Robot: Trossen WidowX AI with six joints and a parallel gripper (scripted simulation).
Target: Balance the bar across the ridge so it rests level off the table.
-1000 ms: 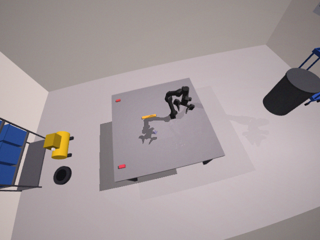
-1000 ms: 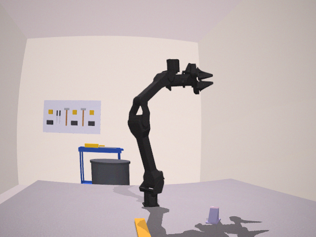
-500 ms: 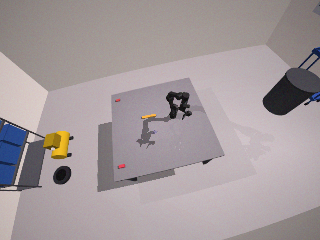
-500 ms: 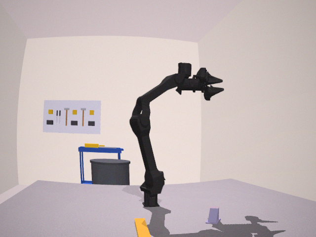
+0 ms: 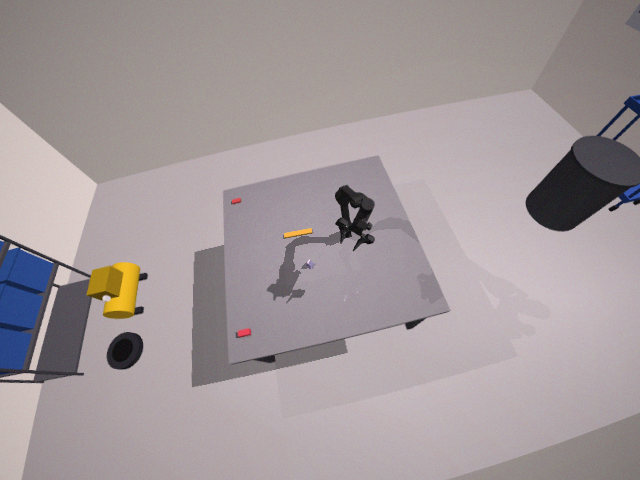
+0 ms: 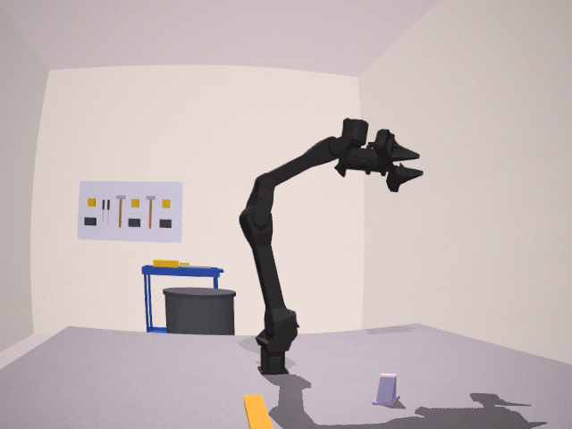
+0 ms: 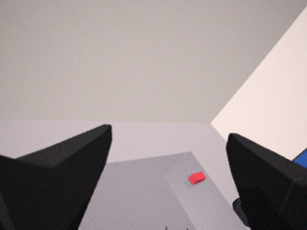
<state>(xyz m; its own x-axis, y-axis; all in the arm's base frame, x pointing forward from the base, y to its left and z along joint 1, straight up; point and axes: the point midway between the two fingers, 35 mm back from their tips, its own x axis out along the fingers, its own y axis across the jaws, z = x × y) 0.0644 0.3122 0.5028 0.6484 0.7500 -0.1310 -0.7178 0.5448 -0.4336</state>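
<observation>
- Spread well apart, the fingers of the black parallel-jaw gripper (image 5: 355, 246) (image 6: 420, 164) (image 7: 170, 130) had nothing between them and touched nothing; they stood open by a good part of their reach, though perhaps not fully.
- High over the grey table (image 5: 268, 206) (image 6: 138, 369) (image 7: 129, 192), the black six-joint arm (image 5: 345, 205) (image 6: 270, 272) held that gripper out roughly level, well apart from the work below.
- On the table lay the long, straight orange bar (image 5: 297, 233) (image 6: 258, 413), flat and near the small lavender ridge (image 5: 310, 264) (image 6: 386, 389), but not on it.
- The ridge stood upright on a wider foot, its top narrow.
- The bar looked stiff and fairly light, with smooth faces that might slip under a crooked pinch; it did not seem fragile.
- Its middle, gripped across the narrow width, seemed the best hold, since weight would then hang evenly on both sides.
- An off-centre grip would likely have let one end dip, and the slim top left little room for error.
- The balancing was not yet begun; reaching down to the bar seemed the next need.
</observation>
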